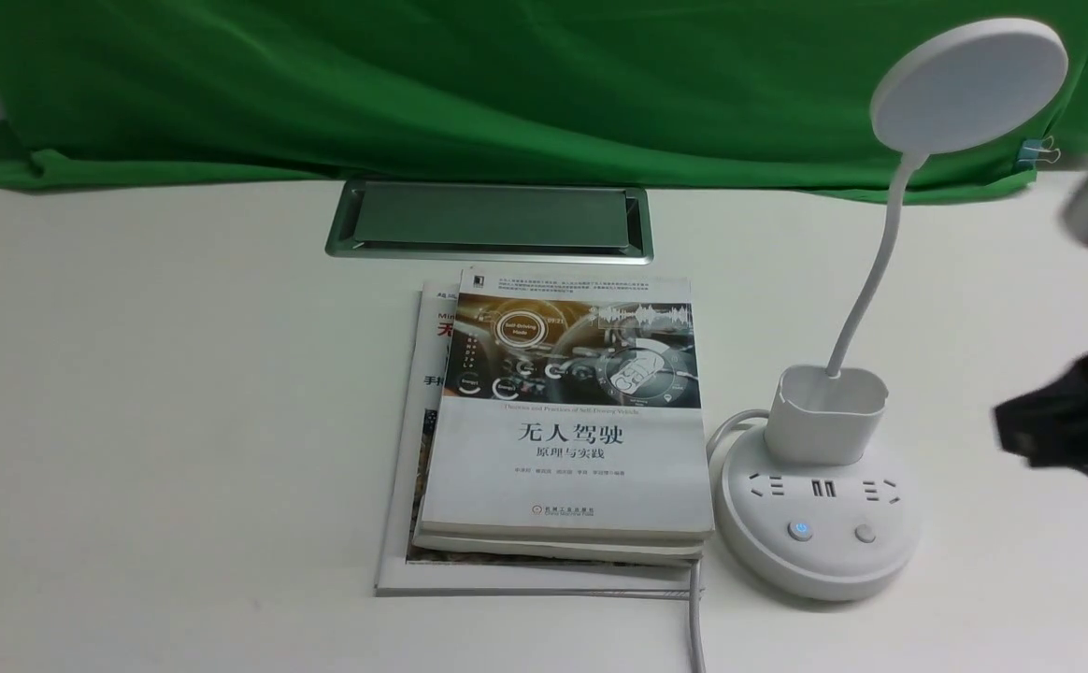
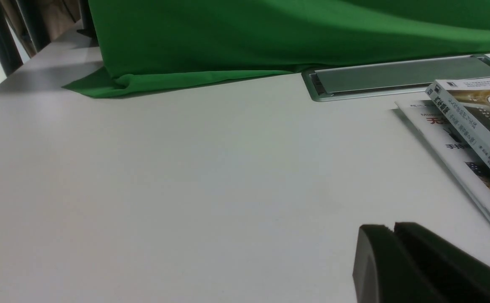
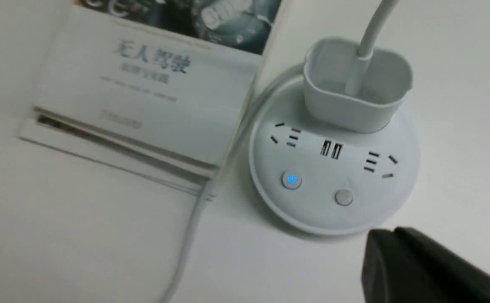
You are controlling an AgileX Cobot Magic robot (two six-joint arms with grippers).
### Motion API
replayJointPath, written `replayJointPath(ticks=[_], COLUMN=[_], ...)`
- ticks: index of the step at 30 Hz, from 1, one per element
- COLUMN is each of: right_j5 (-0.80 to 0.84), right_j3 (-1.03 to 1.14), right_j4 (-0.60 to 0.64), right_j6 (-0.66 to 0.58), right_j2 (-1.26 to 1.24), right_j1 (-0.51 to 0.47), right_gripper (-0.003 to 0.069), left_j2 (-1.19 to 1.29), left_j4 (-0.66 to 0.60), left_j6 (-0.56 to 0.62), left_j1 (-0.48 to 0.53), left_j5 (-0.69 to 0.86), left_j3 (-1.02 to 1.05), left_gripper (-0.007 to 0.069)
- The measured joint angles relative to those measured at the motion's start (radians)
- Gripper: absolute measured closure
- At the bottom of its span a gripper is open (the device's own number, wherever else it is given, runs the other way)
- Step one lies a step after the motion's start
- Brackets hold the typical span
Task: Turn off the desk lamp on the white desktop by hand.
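Note:
The white desk lamp stands on the white desktop [image 1: 179, 393] at the right, with its disc head [image 1: 969, 86], thin neck, cup holder [image 1: 827, 411] and round base [image 1: 820, 523]. The base carries a blue-lit button [image 1: 799, 531] and a plain grey button [image 1: 866, 534]; both show in the right wrist view [image 3: 292, 180] [image 3: 344, 197]. My right gripper [image 3: 390, 235] is shut and empty, hovering high above the desktop, well to the right of the base; it is a blurred black shape [image 1: 1067, 421] in the front view. My left gripper [image 2: 392, 229] is shut and empty above bare desktop.
A stack of books [image 1: 563, 421] lies just left of the lamp base. The lamp's white cord [image 1: 694, 617] runs toward the front edge. A grey cable hatch [image 1: 490, 220] sits behind the books. Green cloth [image 1: 507, 84] hangs at the back.

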Motion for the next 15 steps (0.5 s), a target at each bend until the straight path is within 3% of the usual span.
replayJointPath(ticks=[15], right_j5=[0.134], right_j3=[0.089], right_j4=[-0.023], right_j6=[0.008], right_j2=[-0.284], right_j1=[0.000], right_gripper=[0.0622], left_j2=[0.000], left_j4=[0.000], left_j6=[0.000], left_j1=[0.000], left_j5=[0.000], left_j3=[0.000], left_gripper=[0.0605])
